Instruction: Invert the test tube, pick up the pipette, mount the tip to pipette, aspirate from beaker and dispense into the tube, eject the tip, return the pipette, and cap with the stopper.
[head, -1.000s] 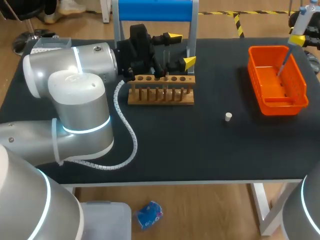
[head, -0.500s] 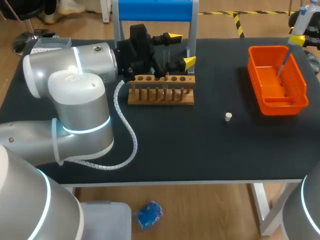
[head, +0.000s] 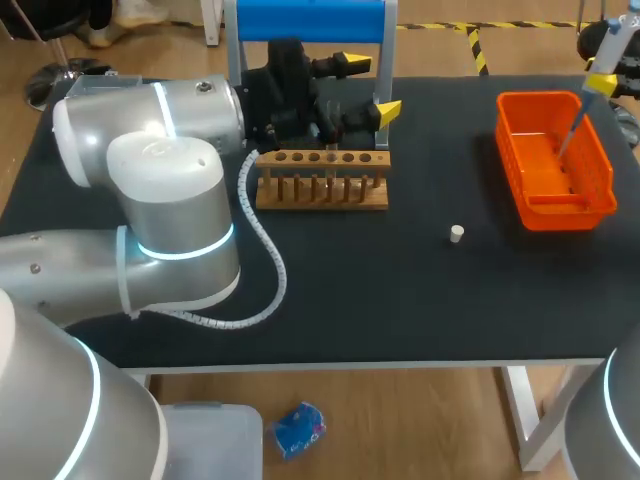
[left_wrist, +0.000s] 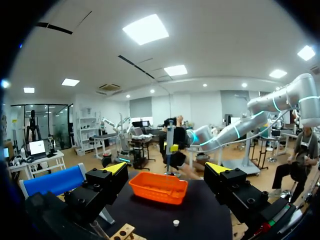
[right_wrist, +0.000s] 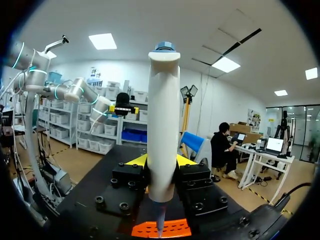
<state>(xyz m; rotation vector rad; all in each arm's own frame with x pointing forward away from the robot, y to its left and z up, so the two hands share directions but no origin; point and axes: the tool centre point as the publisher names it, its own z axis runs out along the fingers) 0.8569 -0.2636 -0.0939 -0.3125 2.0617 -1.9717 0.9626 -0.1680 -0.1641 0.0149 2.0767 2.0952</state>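
Head view: the white plastic pipette (head: 608, 45) stands near-upright at the upper right of the frame, its thin tip over the orange plastic tray (head: 510, 160). The right pincer (right_wrist: 162, 161) is clamped on its barrel from both sides. It looks light, stiff and smooth, so the thick barrel is the place to hold. The slender tip would likely bend or drop off if knocked. The left pincer (left_wrist: 167, 170) stands wide apart and empty by the wooden test-tube rack (head: 322, 185) at upper centre.
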